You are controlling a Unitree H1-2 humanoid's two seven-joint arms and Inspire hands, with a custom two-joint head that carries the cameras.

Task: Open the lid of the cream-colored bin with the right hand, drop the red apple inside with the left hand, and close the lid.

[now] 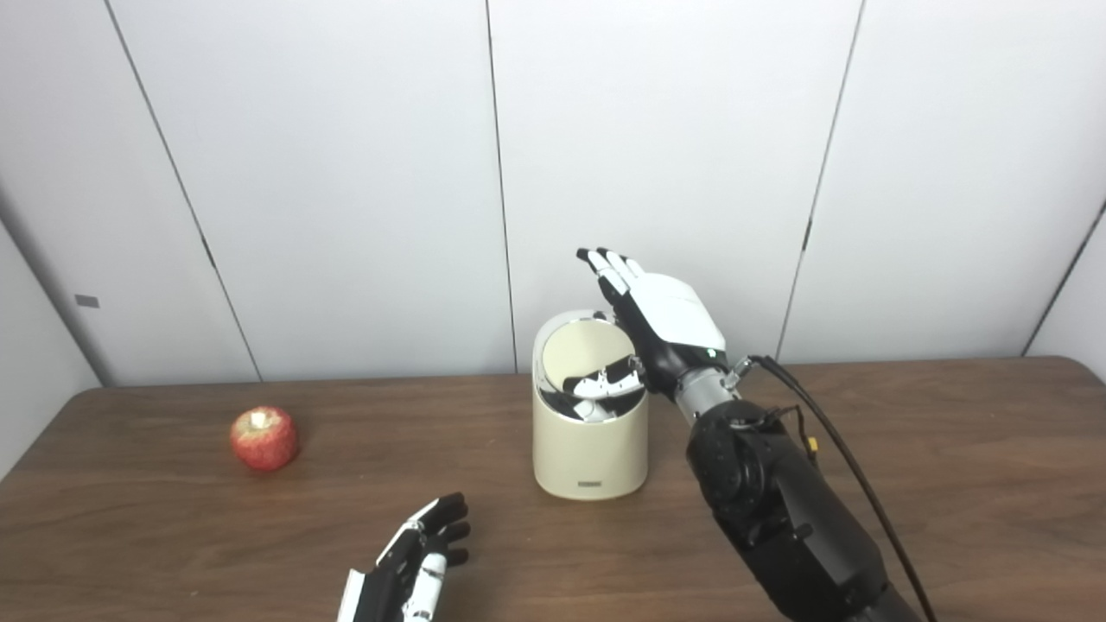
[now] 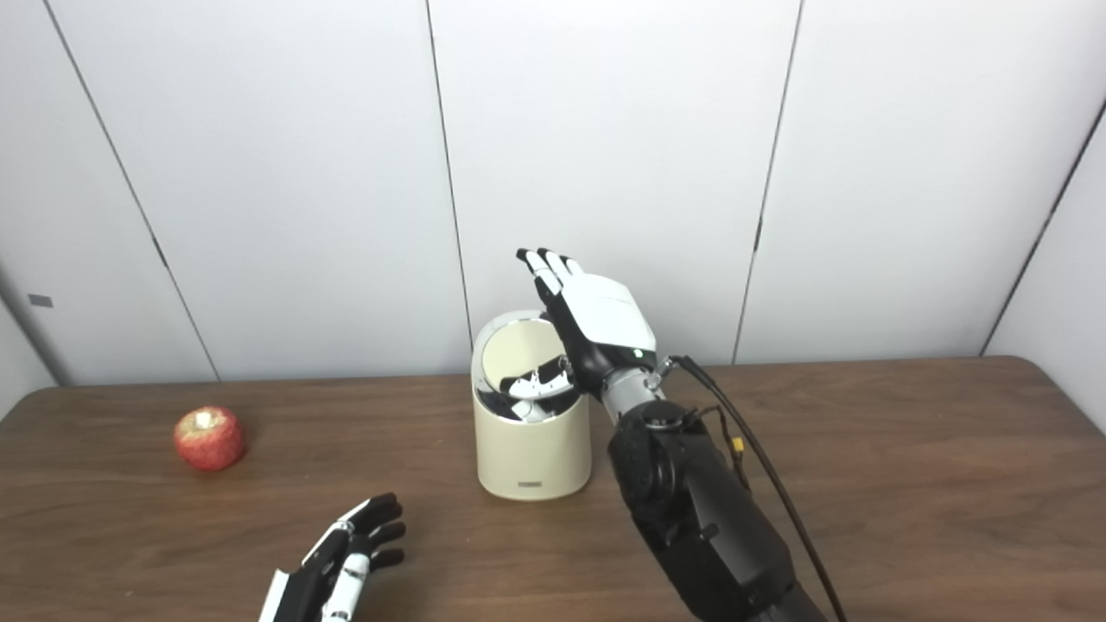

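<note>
The cream-colored bin (image 1: 590, 449) stands mid-table. Its round lid (image 1: 584, 349) is tilted inside a shiny rim, cream face showing towards the back. My right hand (image 1: 661, 324) hovers over the bin's right rim, fingers straight and pointing up and back, holding nothing. Black and white shapes in the bin's mouth look like its thumb side or a reflection; I cannot tell whether it touches the lid. The red apple (image 1: 263, 438) sits on the table far left of the bin. My left hand (image 1: 413, 566) hovers part open near the front edge, right of the apple and apart from it.
The brown wooden table (image 1: 950, 484) reaches to a white panelled wall just behind the bin. A black cable (image 1: 842, 458) runs along my right forearm. Bare tabletop lies between the apple and the bin.
</note>
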